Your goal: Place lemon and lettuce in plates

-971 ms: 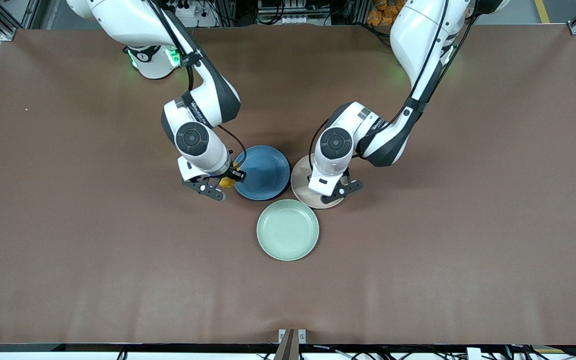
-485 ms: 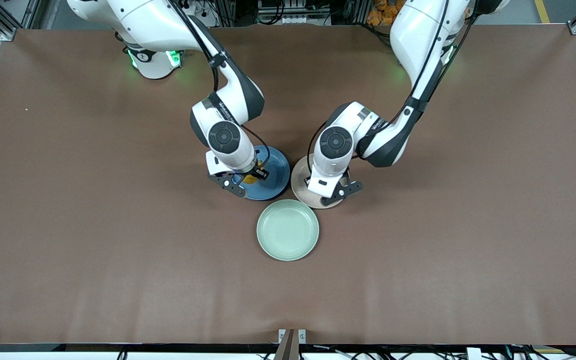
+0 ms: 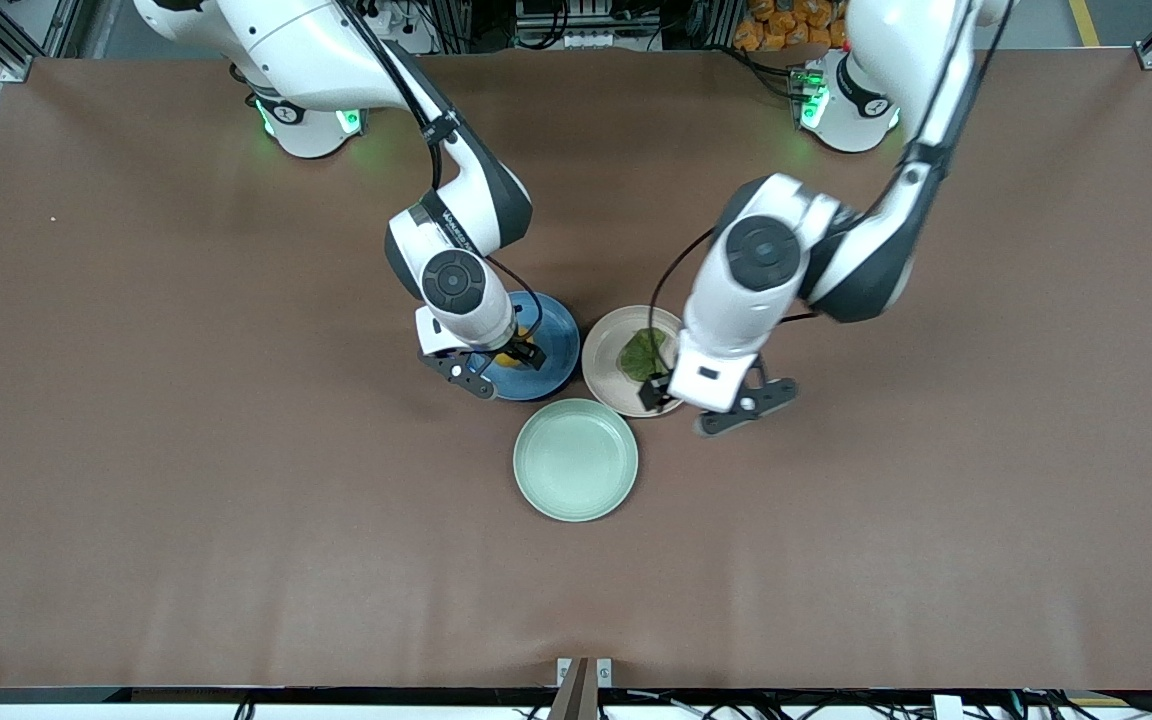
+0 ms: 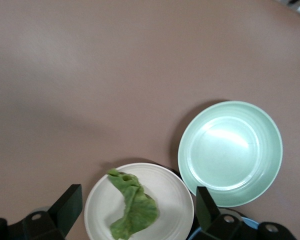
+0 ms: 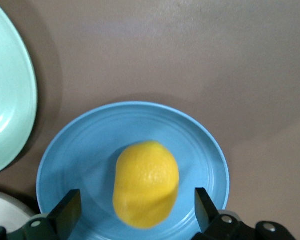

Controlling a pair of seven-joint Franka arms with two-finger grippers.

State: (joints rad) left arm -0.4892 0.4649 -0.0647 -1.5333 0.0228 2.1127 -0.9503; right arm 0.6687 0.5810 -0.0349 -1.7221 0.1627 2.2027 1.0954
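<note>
Brown table [image 3: 186, 450]: right pincer [image 3: 502, 362], spread, half-hides lemon [image 5: 146, 183]; left pincer [image 3: 711, 405] spread.

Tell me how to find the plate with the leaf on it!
Look at the middle of the brown table, where three round plates sit close together. The one you want is the pale beige plate, toward the left arm's end of the group, with the wrinkly green lettuce lying on it. The blue plate beside it holds a yellow lemon, and the mint-green plate holds nothing.
</note>
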